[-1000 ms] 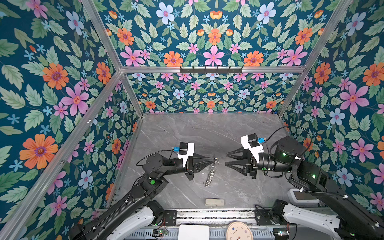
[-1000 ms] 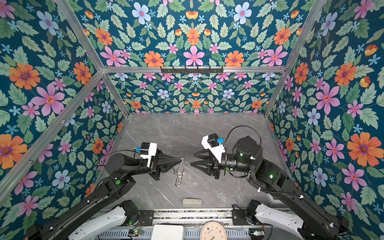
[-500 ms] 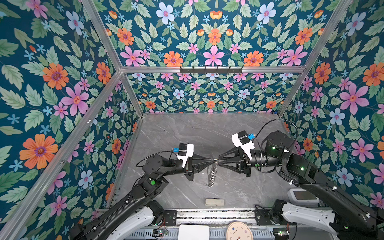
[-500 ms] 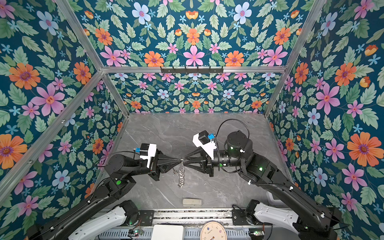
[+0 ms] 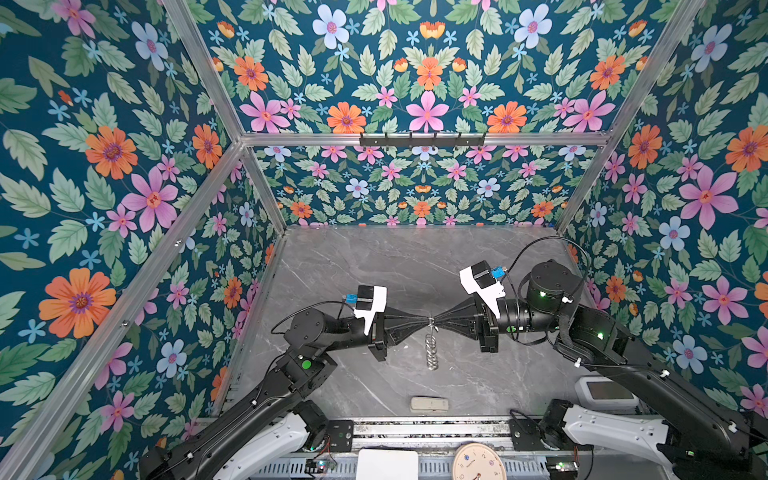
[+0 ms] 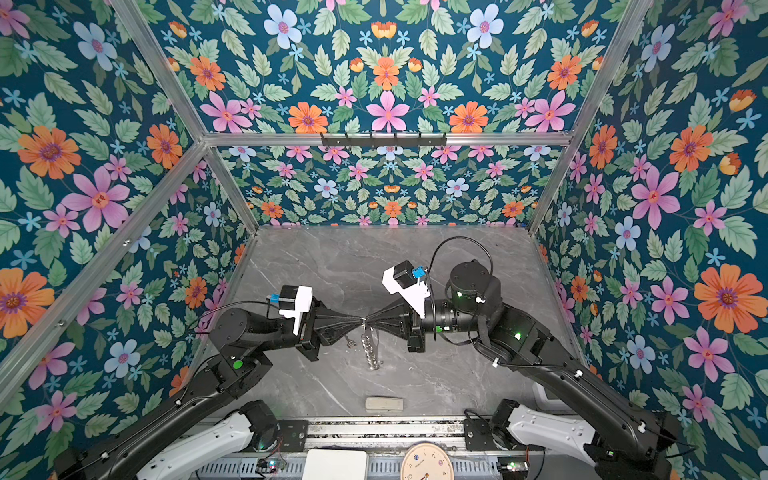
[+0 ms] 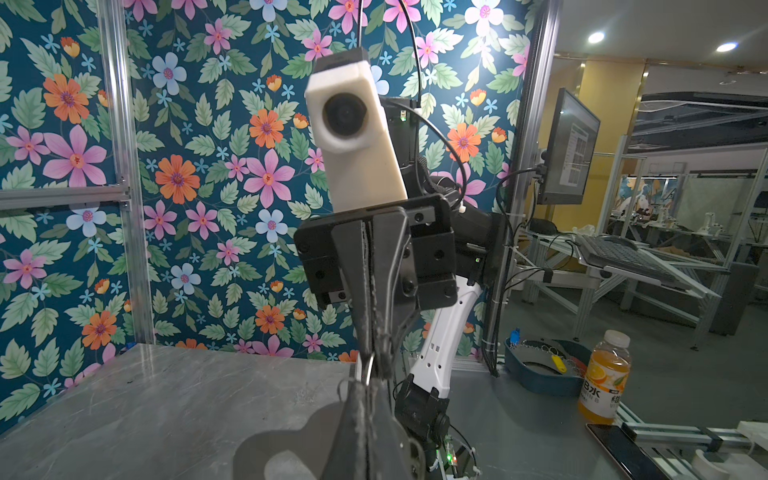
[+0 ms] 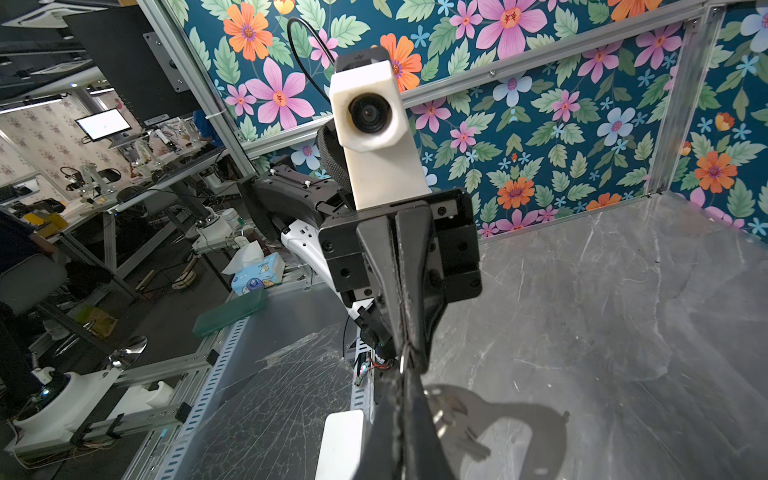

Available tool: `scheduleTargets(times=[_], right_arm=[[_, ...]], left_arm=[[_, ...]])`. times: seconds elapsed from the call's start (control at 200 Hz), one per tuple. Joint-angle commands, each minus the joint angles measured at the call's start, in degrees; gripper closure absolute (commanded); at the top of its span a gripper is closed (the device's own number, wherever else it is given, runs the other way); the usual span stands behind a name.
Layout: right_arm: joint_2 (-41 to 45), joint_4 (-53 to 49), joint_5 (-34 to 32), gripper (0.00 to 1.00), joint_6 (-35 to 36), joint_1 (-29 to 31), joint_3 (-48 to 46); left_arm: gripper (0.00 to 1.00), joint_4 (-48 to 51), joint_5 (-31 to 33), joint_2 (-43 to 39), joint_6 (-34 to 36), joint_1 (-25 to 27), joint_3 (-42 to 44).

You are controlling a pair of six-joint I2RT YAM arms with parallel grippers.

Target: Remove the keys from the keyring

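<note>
Above the middle of the table my two grippers meet tip to tip. The left gripper point(image 5: 425, 322) point(image 6: 360, 320) point(image 7: 365, 384) is shut on the small silver keyring point(image 5: 431, 321) point(image 7: 370, 368) point(image 8: 403, 361). From the other side the right gripper point(image 5: 436, 321) point(image 6: 370, 320) point(image 8: 409, 374) is shut on the same ring. Its silver link chain point(image 5: 432, 353) point(image 6: 371, 351) hangs down towards the table. The chain dangles blurred beside my right fingers; one small silver piece point(image 6: 351, 343) shows under the left fingertips.
A pale beige block point(image 5: 429, 404) point(image 6: 384, 404) lies near the table's front edge. A white device point(image 5: 604, 392) sits at the front right under the right arm. Flowered walls enclose the grey marble table point(image 5: 374, 266) on three sides.
The right gripper has come leftwards from a short way off, reached the ring and shut on it. The left gripper stayed shut and still, with the chain hanging below.
</note>
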State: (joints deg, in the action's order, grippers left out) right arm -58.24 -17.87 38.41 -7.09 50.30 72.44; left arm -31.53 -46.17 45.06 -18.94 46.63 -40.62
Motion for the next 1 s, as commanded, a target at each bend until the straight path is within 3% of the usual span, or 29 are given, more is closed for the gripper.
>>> scheduleTargets(times=[0.0,0.085,0.195,0.315,0.635,0.77,0.87,0.995], right_arm=[[-0.12,-0.53,-1.5,1.0,-0.16,-0.01,1.15],[-0.34,-4.01,-2.54,1.0,1.01,0.06,2.48],[-0.97,-9.53,-2.57,1.0,2.66,-0.78,4.43],[-1.68,-14.56,-2.04,1.0,4.32,-1.99,6.64],[-7.68,-30.88,-0.36,1.0,10.31,-3.8,16.51],[-9.07,-32.53,-0.79,1.0,10.82,-3.86,17.72],[-9.34,-32.64,-1.57,1.0,10.87,-3.84,18.04],[-9.58,-32.6,-1.59,1.0,10.69,-3.81,18.39]], left_arm=[[1.0,-1.24,0.65,-0.06,0.29,0.07,-0.56],[1.0,2.31,1.26,-0.45,0.71,0.12,-1.6],[0.78,7.69,1.17,-1.58,2.2,0.06,-3.11],[0.7,15.01,0.56,-1.33,4.53,0.1,-5.82],[0.68,32.31,-4.69,6.0,8.3,0.05,-16.24],[0.69,36.41,-5.67,7.55,9.51,0.06,-18.63],[0.78,37.59,-6.36,7.94,9.62,0.1,-19.4],[0.74,39.69,-6.58,9.07,10.09,0.05,-20.55]])
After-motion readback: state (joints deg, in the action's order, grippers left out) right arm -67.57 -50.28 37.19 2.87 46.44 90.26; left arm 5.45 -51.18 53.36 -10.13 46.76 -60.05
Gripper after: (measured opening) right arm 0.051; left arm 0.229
